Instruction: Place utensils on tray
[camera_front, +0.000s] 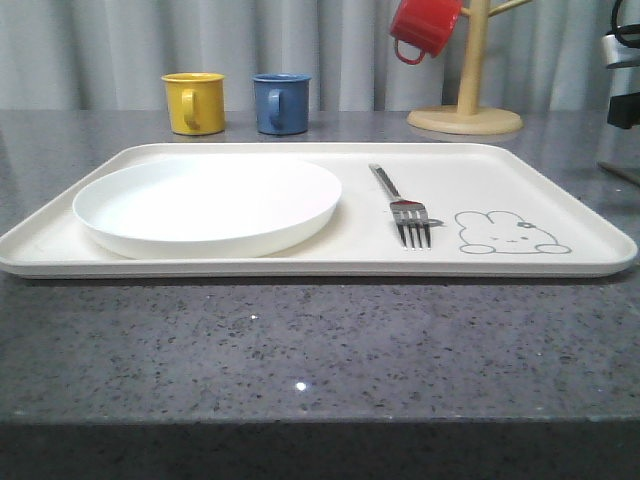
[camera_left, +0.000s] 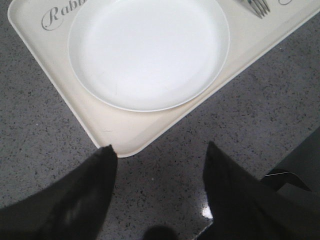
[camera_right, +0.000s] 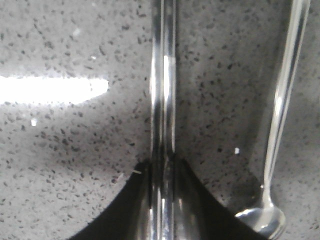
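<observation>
The cream tray (camera_front: 480, 180) lies across the grey counter, and the silver fork (camera_front: 400, 205) rests on it next to the rabbit drawing. In the right wrist view my right gripper (camera_right: 162, 162) is shut on the pair of thin shiny chopsticks (camera_right: 163, 75), which run straight out from the fingers over the counter. Whether they are lifted off it I cannot tell. The spoon (camera_right: 282, 100) lies on the counter beside them. My left gripper (camera_left: 160, 147) is open over bare counter, just off the near corner of the tray (camera_left: 60, 75), with nothing between its fingers. The fork's tines (camera_left: 257, 6) show at the frame's edge.
A round white plate (camera_front: 208, 205) takes up the tray's left half. Behind the tray stand a yellow mug (camera_front: 194, 102) and a blue mug (camera_front: 281, 103). A wooden mug tree (camera_front: 466, 100) with a red mug (camera_front: 424, 27) stands at the back right.
</observation>
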